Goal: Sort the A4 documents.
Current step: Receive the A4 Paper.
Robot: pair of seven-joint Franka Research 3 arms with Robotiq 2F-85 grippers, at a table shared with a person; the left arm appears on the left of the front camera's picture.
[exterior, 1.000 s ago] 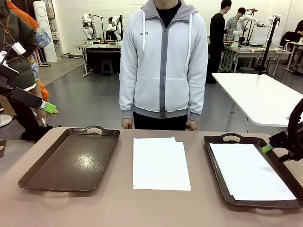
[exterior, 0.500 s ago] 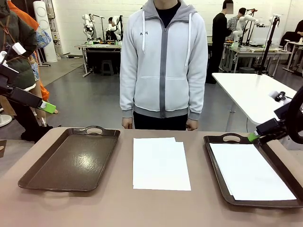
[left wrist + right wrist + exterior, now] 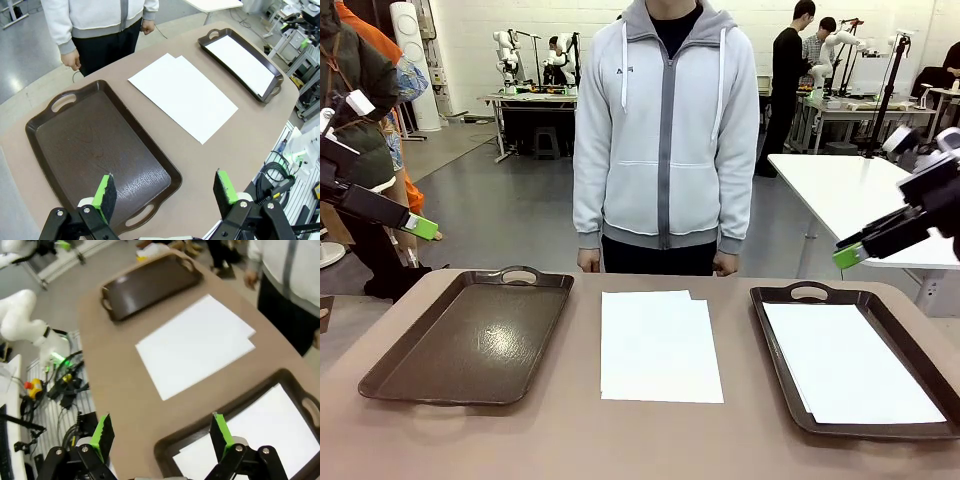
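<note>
Two overlapping A4 documents (image 3: pixel 658 345) lie flat on the tabletop between two brown trays, also seen as white sheets (image 3: pixel 182 95) (image 3: pixel 197 345) from both wrists. Two more overlapping white sheets rest inside the right tray (image 3: pixel 777 360) (image 3: pixel 222 411). The left tray (image 3: pixel 470 340) (image 3: pixel 95 150) (image 3: pixel 150 282) holds nothing. My left gripper (image 3: pixel 420 228) (image 3: pixel 165 190) hangs open, high off the table's left side, above the left tray's near end. My right gripper (image 3: pixel 847 254) (image 3: pixel 162 432) is open in the air above the right tray's far right corner.
A person in a grey hooded jacket stands at the far edge, hands (image 3: pixel 588 262) down at the sides. A white table (image 3: pixel 870 200) stands behind on the right. Cables and an arm base (image 3: pixel 30 320) sit beside the table.
My right gripper has lifted from the right tray's rim up into the air, still open. The left arm, the sheets and the person have stayed put.
</note>
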